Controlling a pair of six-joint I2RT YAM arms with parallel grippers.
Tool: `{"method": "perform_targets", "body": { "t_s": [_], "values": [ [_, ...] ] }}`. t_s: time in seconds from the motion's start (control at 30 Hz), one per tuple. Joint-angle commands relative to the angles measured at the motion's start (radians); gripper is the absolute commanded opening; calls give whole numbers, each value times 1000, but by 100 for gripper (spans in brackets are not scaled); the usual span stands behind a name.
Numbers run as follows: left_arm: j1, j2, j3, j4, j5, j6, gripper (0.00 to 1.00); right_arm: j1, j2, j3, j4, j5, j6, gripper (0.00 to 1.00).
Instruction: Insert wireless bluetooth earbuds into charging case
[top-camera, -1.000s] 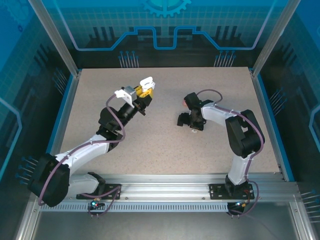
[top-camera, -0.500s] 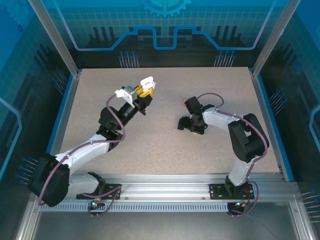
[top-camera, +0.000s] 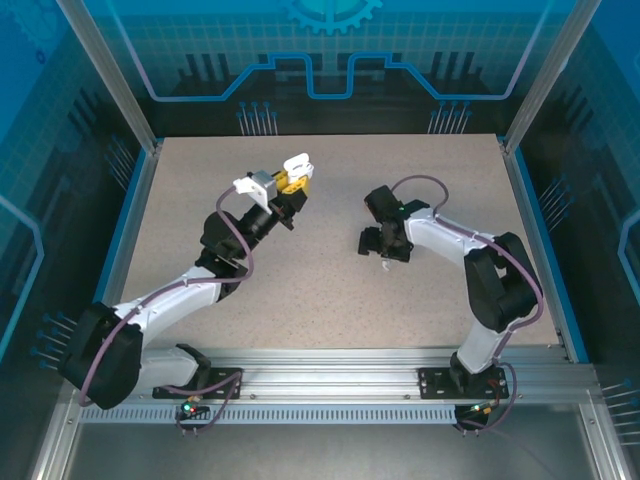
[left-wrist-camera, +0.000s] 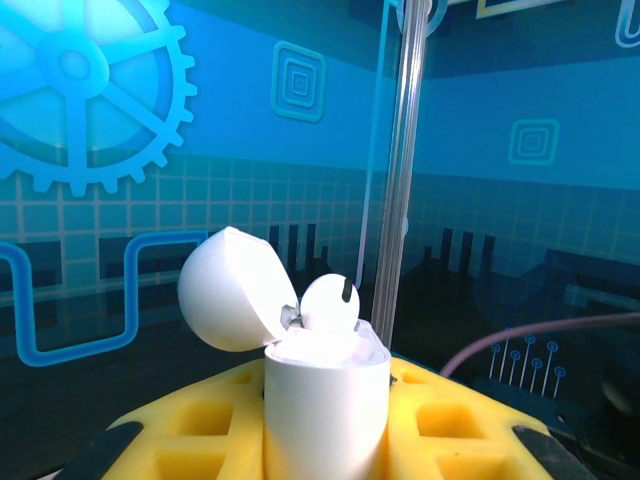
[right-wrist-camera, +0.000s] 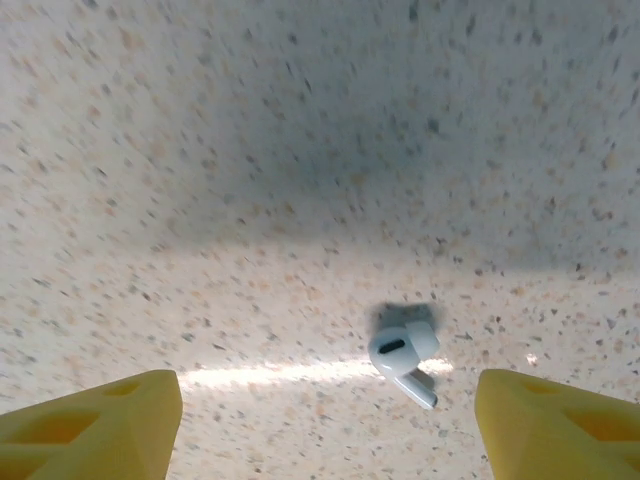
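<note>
While our left gripper (top-camera: 287, 185) pinches the open charging case (left-wrist-camera: 325, 420) with its seated white earbud (left-wrist-camera: 330, 303), our right gripper (right-wrist-camera: 325, 415) hovers, fingers spread, around the loose white earbud (right-wrist-camera: 403, 352) lying lower centre on the table (right-wrist-camera: 300, 150); we judge pickup is next: descend, centre, pinch gently

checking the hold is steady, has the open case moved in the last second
No. The charging case keeps its gap to the far rim of the table.

1 earbud (left-wrist-camera: 330, 303) sits in the charging case (left-wrist-camera: 325, 415); a 2nd earbud (right-wrist-camera: 403, 352) lies on the table (right-wrist-camera: 300, 150) between the fingers of the right gripper (right-wrist-camera: 328, 400).
</note>
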Motion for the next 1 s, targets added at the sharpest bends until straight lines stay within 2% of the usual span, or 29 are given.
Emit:
{"method": "perform_targets", "body": {
  "t_s": [0.0, 0.2, 0.97],
  "values": [
    [-9, 11, 36, 36, 20, 9, 0, -2, 53, 54, -83, 5, 11, 77],
    [-10, 15, 42, 38, 22, 12, 0, -2, 129, 118, -131, 13, -58, 71],
    [-11, 26, 40, 50, 27, 8, 0, -51, 165, 34, -88, -13, -152, 58]
  ]
}}
